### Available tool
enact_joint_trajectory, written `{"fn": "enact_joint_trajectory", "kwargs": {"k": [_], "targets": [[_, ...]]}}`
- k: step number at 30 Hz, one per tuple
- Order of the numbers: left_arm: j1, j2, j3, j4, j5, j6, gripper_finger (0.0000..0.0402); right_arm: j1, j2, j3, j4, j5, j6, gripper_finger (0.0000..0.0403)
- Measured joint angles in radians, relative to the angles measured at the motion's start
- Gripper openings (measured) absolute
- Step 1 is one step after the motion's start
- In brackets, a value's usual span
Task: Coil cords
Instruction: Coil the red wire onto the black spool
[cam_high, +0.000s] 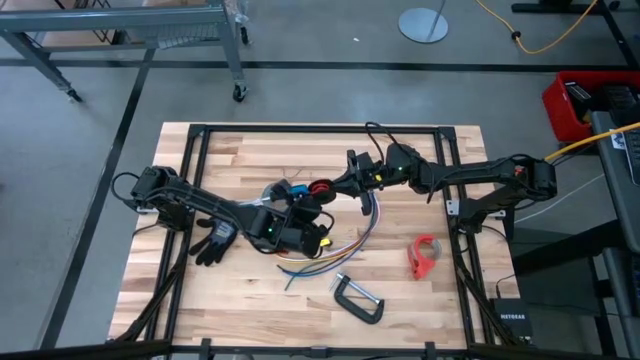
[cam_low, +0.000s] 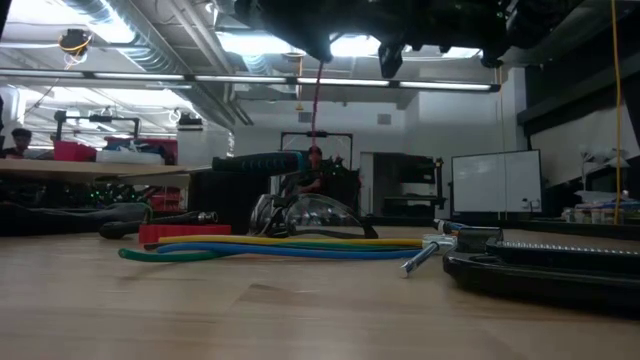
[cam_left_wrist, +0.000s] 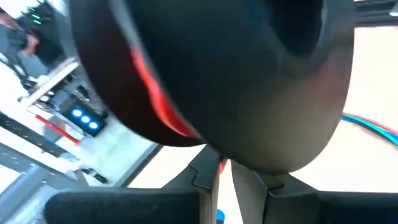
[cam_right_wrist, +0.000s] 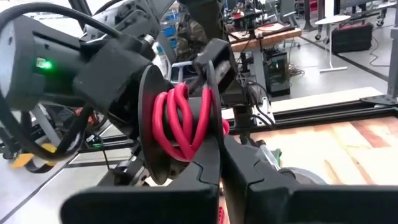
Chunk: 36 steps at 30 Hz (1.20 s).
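Both grippers meet at a red cord above the table's middle.

From above, the left gripper (cam_high: 300, 205) and right gripper (cam_high: 345, 183) flank the red cord (cam_high: 319, 186); coloured strands (cam_high: 345, 248) lie on the table (cam_high: 230, 160) near a red tape holder (cam_high: 423, 256) and a clamp (cam_high: 358, 299). At table level, the strands lie flat. The left wrist view shows a dark spool and some red cord, its grip unclear. The right wrist view shows closed fingers pinching the spool's rim beside the cord's red loops.
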Motion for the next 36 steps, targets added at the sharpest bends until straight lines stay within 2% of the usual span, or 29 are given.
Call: {"fn": "enact_joint_trajectory", "kwargs": {"k": [4, 11, 15, 26, 36], "targets": [[0.000, 0.000, 0.000, -0.001, 0.051, -0.046, 0.0051, 0.000, 0.000, 0.000, 0.012, 0.000, 0.000, 0.0002], [-0.009, 0.000, 0.000, -0.003, 0.058, -0.101, 0.0105, 0.000, 0.000, 0.000, 0.024, 0.000, -0.001, 0.0002], [-0.016, 0.000, 0.000, -0.070, 0.131, -0.183, 0.0124, -0.001, -0.005, -0.001, 0.038, 0.001, -0.001, 0.0002], [-0.061, -0.001, -0.001, -0.342, 0.185, -0.543, 0.0110, -0.075, -0.067, -0.002, 0.035, 0.007, 0.001, 0.0002], [-0.084, -0.002, -0.001, -0.391, 0.212, -0.654, 0.0104, -0.107, -0.137, -0.002, 0.029, -0.030, -0.004, 0.0002]]}}
